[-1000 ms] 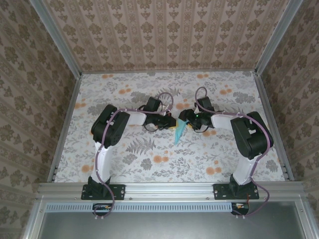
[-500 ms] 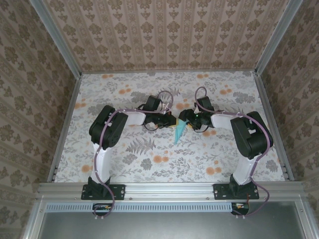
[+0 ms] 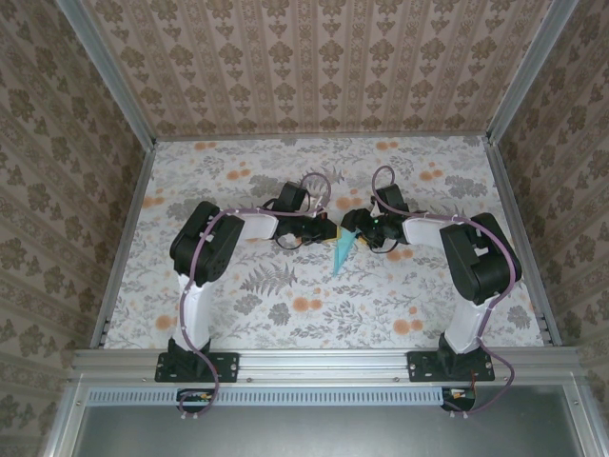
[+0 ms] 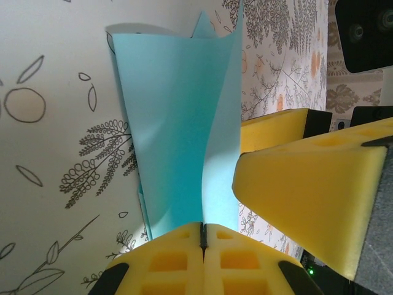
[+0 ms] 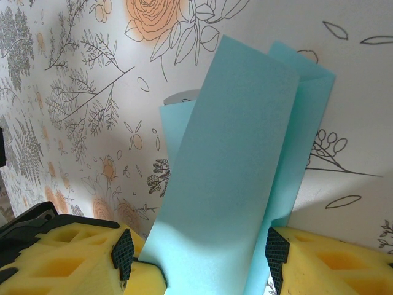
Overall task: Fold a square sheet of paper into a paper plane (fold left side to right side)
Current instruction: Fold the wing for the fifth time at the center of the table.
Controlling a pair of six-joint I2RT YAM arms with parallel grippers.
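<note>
Cyan paper plane (image 4: pixel 178 135) clamped in left tool (image 4: pixel 202 238), right tool (image 5: pixel 206 258) apart, floral tabletop (image 3: pixel 276 295), beige patterned walls (image 3: pixel 314 67).

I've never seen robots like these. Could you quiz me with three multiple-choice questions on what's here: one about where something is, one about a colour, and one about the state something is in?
1. Where is the folded paper?
A. Against the back wall.
B. In the middle, between the left gripper and the right gripper.
C. Down by the arms' bases.

2. What colour is the paper?
A. Light blue.
B. Pink.
C. White.

3. How does the left gripper stand?
A. Wide open, away from the paper.
B. Shut on nothing.
C. Shut on the paper.

Answers:
1 B: the top view shows it where the two arms meet.
2 A: both wrist views show plain light blue.
3 C: its yellow fingers meet, with the paper rising out of the seam.
</note>
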